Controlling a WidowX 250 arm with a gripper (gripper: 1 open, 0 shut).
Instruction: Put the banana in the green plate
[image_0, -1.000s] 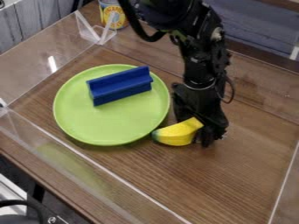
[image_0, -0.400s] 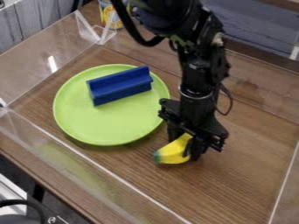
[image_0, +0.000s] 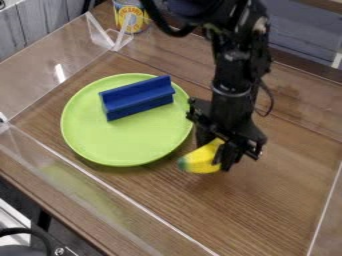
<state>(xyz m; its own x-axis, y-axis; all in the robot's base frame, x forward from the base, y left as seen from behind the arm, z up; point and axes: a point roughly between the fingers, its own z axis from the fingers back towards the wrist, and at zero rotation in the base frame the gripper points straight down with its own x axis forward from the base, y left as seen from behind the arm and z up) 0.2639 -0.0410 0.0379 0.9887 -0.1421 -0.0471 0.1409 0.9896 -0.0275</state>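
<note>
The banana (image_0: 203, 159), small, yellow and stubby, sits between the black fingers of my gripper (image_0: 214, 156), which is shut on it. It hangs just off the right rim of the green plate (image_0: 94, 130), slightly above the wooden table. The plate is large, round and lime green, lying left of centre. A blue rectangular block (image_0: 136, 97) rests on the plate's upper part. My black arm (image_0: 238, 60) comes down from the top of the view to the gripper.
Clear plastic walls (image_0: 27, 160) border the wooden table on the left and front. A yellow-and-blue object (image_0: 128, 15) stands at the back behind the clear wall. Bare wood (image_0: 287, 190) lies to the right of the gripper.
The gripper closed on the banana beside the plate's right rim and has lifted it a little; the arm shifted slightly up and to the right.
</note>
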